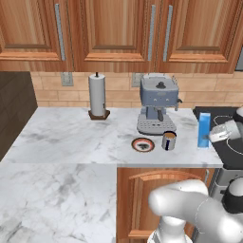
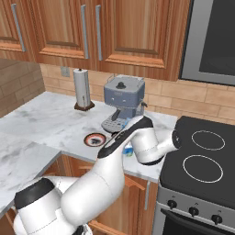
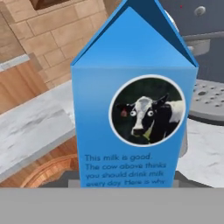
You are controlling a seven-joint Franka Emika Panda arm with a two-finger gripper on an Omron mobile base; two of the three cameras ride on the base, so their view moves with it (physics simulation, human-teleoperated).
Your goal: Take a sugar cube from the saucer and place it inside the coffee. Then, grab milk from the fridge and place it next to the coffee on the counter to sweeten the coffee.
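The jaws are sitting about half open around the milk [image 1: 204,129], apparently gripping it, though the gripper [image 1: 212,135] fingertips are hidden. The carton is held upright above the counter [image 1: 66,135], right of the coffee [image 1: 168,140] and saucer [image 1: 143,144].

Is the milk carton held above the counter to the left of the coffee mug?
No: in the left base view the milk carton is right of the coffee mug, with the saucer on the mug's left.
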